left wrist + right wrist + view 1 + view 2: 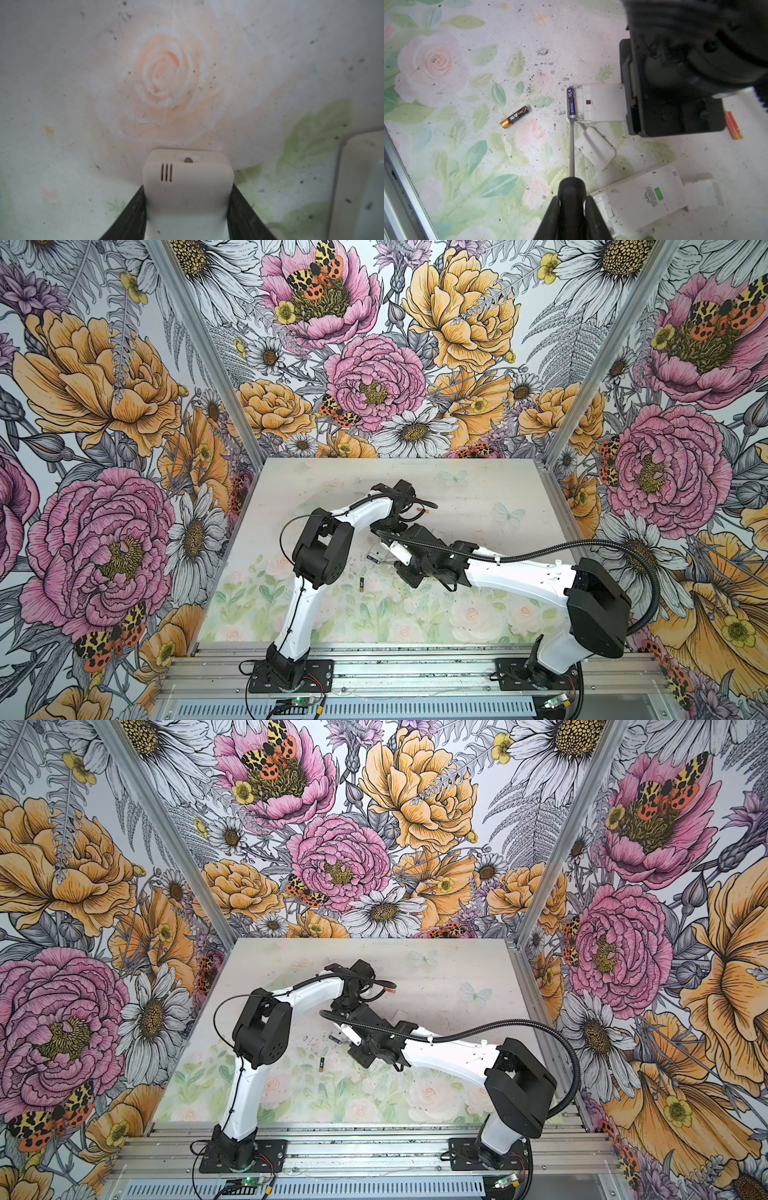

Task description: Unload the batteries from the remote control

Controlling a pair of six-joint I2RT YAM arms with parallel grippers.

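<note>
Right gripper (572, 198) pinches the screwdriver (571, 149), left gripper (188, 189) clasps the remote (604, 102); the light, slick, stiff battery (570, 101) at its seven-o'clock end wants levering by one tip.

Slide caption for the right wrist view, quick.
Screwdriver tip at the blue battery in the open remote; black battery lies loose.

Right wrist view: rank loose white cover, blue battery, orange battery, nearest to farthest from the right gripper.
1. Loose white cover, beside the screwdriver shaft in the right gripper.
2. Blue battery, in the remote, at the screwdriver tip.
3. Orange battery, loose, past the remote's far end.
</note>
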